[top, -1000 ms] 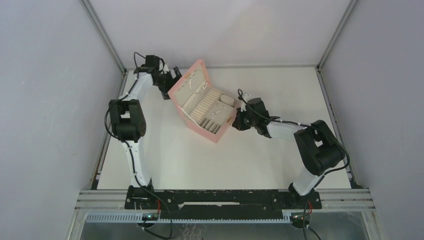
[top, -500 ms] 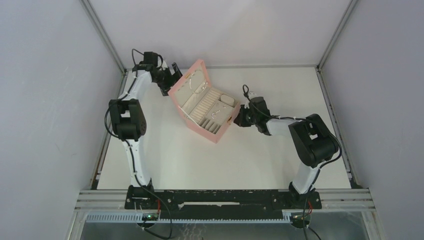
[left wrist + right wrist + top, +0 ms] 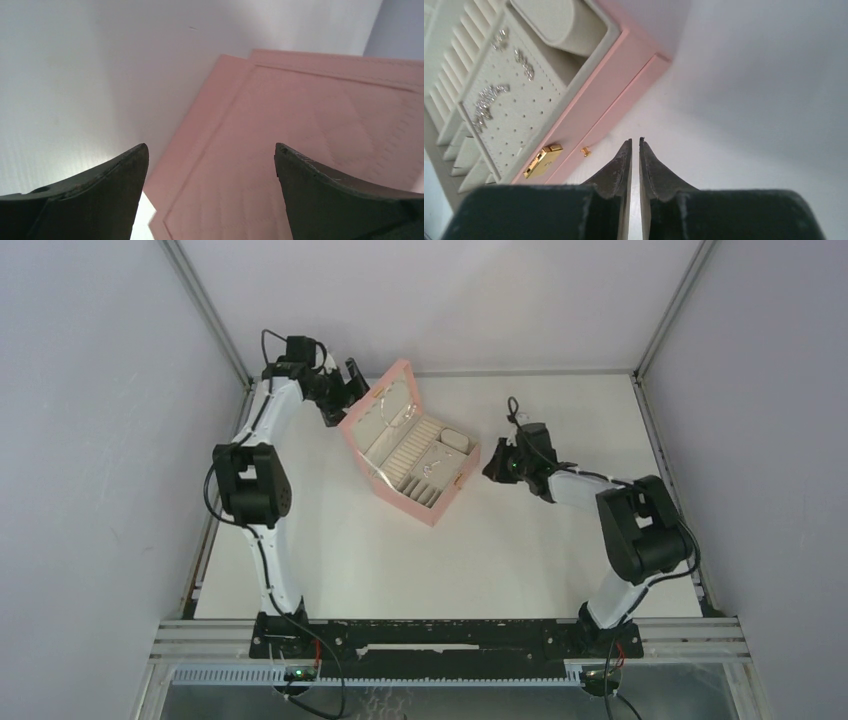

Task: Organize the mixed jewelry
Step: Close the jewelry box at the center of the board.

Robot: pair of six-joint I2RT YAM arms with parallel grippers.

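Top view: we saw an open pink quilted box with beige lining [image 3: 405, 502] at upper centre of the white table [image 3: 400, 570]. The tiny silver jewelry pieces [image 3: 430, 468] lay inside it on the beige tray, too small to sort out. The left gripper [image 3: 345, 380] sat upper left, just behind the raised lid, spread wide and empty. The right gripper [image 3: 497, 468] sat just right of the box, apart from it.

Left wrist view: the left gripper [image 3: 210, 147] had its dark fingers [image 3: 100, 190] far apart at the bottom corners, gripping nothing. The quilted pink lid filled the right half beyond them.

Right wrist view: the right gripper [image 3: 635, 141] was nearly closed, with only a thin slit and nothing seen in it, over bare table. The box was upper left. The silver pieces [image 3: 486, 102] sat on a perforated beige panel [image 3: 539, 105], beside a beige cushion [image 3: 559, 22]. We noted a gold clasp [image 3: 542, 160] on the pink front.
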